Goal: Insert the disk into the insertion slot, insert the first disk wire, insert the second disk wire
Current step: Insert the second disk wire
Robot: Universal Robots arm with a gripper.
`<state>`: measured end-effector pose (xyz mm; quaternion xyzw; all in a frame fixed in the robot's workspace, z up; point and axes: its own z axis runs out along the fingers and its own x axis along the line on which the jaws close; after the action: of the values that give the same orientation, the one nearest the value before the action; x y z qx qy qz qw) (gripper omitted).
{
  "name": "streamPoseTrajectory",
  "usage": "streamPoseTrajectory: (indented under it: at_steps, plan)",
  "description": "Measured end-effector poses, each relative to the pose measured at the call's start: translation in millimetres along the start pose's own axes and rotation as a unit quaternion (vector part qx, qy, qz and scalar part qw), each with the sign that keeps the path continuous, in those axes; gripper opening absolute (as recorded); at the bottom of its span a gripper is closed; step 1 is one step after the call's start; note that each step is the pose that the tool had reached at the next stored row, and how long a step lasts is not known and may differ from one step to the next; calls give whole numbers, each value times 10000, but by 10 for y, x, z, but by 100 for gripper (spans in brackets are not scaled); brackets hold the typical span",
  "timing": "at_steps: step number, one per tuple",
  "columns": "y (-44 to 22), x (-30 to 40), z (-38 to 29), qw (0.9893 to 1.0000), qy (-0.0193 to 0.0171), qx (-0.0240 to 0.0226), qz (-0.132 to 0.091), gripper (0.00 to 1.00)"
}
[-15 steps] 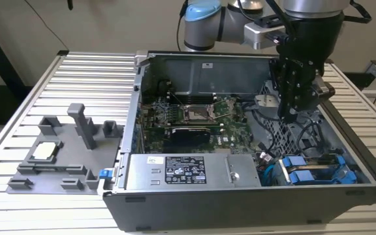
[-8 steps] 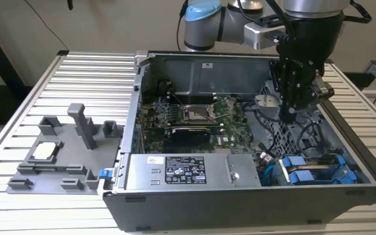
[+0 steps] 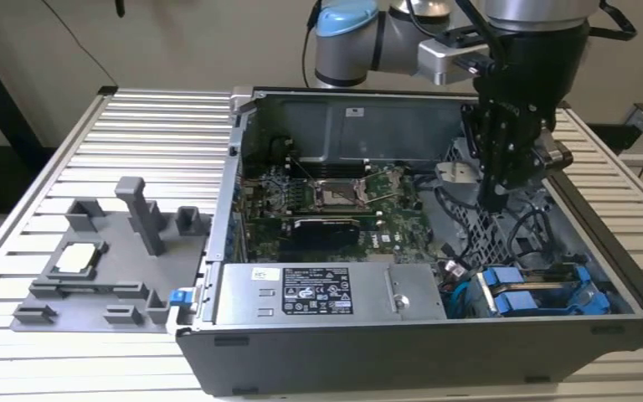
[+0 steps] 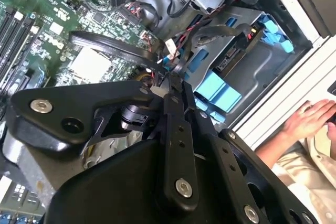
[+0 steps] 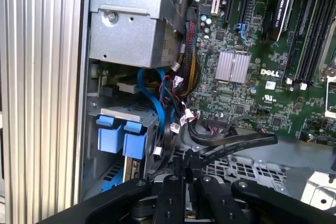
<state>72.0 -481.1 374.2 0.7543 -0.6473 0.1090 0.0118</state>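
Hovering hand: we see the hand (image 3: pixel 494 199) inside the open computer case (image 3: pixel 299 352), above the perforated cage (image 3: pixel 528 230); fingers drawn together, a black cable held.
Disk: the disk (image 3: pixel 534 295) sits in its blue carrier inside the insertion slot (image 3: pixel 623 293), at the case's corner.
Exterior view adds: a grey fixture tray (image 3: pixel 98 268) on the slatted bench (image 3: pixel 154 134).
Second wrist view adds: a person's hand (image 4: pixel 310 121) resting outside the case.
First wrist view adds: a blue cable (image 5: pixel 152 98) beside the blue carrier tabs (image 5: pixel 122 139).
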Motion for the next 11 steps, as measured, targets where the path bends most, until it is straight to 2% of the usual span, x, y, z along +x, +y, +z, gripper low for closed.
streamPoseTrajectory:
  at_steps: [11]
  plan:
    - [-90,237,56,10000,-6,-24,-4,15]
